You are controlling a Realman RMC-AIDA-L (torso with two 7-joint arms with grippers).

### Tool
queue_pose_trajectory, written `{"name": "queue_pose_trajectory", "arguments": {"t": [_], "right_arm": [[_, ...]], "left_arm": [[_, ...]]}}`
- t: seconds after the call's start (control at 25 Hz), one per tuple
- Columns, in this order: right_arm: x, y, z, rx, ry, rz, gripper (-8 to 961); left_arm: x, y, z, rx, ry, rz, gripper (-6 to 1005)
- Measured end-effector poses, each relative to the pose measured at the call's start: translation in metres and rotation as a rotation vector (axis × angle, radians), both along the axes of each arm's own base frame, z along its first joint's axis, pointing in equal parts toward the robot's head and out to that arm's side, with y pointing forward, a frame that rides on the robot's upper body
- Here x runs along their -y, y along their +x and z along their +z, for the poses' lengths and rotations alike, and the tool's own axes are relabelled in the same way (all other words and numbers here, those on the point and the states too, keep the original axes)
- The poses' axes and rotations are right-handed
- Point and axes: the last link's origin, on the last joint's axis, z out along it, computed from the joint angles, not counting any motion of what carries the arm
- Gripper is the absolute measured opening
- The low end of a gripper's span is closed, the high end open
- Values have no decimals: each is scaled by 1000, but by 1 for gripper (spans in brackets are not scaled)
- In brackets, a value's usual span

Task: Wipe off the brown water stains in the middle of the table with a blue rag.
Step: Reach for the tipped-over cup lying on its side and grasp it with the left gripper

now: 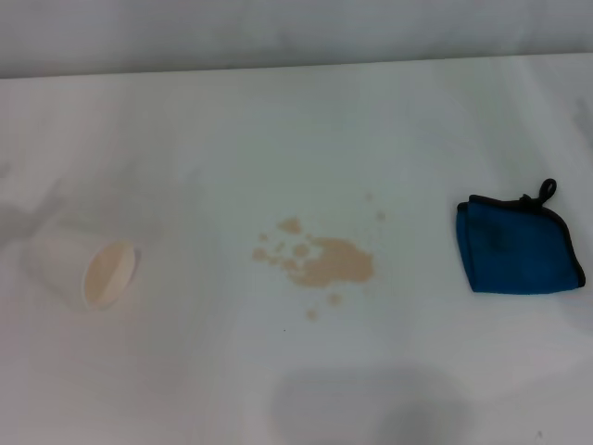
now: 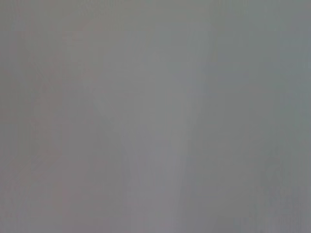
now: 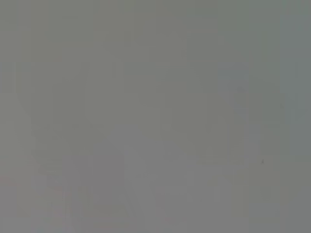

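Note:
The brown water stains [image 1: 324, 261] lie in the middle of the white table [image 1: 296, 120] in the head view, a tan blotch with several small droplets around it. The blue rag [image 1: 514, 246] lies folded at the right, with black edging and a small black loop at its far corner, apart from the stains. Neither gripper shows in the head view. Both wrist views show only a plain grey surface.
A cream paper cup [image 1: 85, 269] lies on its side at the left, its mouth facing the front right. The table's far edge runs along the top of the head view.

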Motion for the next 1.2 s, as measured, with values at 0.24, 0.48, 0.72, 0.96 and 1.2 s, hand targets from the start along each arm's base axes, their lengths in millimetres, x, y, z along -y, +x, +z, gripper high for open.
{"name": "queue_pose_trajectory", "arguments": {"t": [0.24,0.48,0.72,0.96,1.2], "right_arm": [[8,7,-2,-17,-6,-25,842],[6,4,-5,-19,-15,-13,841],[4,2,-4,-22,-10,-8,840],[5,3,-5,-24,-12,-9,840],[11,3,-6,-31,-5,8,841]], "left_arm": [[0,9,43,-66,-124,-22,874],[1,17,78,-189,-280,6,875],[-12,29,72,-371,-424,49,873],[-26,47,51,-513,-532,50,871],[-24,70,56,-586,-533,-13,869]]}}
